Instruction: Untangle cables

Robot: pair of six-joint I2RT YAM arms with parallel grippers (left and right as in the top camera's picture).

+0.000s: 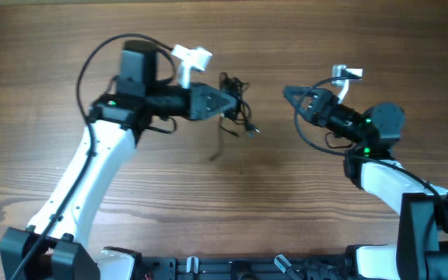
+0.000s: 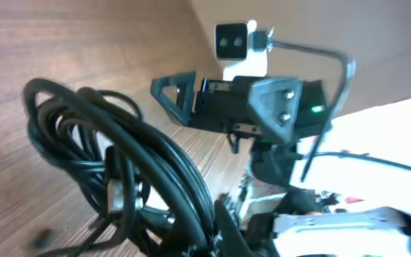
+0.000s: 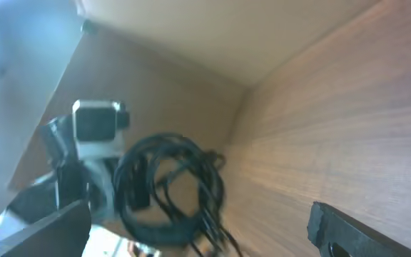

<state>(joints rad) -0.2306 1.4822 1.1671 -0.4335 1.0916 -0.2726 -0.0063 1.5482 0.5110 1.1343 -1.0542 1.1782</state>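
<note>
Though left tool (image 1: 229,102) tight on cables (image 2: 130,160)

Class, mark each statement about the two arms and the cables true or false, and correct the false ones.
1. The left gripper is shut on the cables. True.
2. The right gripper grips a cable. False: it is open and holds nothing.
3. The cables lie straight and separate on the table. False: they are bunched in one tangled bundle of loops at the left gripper.
4. In the overhead view, bare table shows between the right gripper and the cables. True.
</note>
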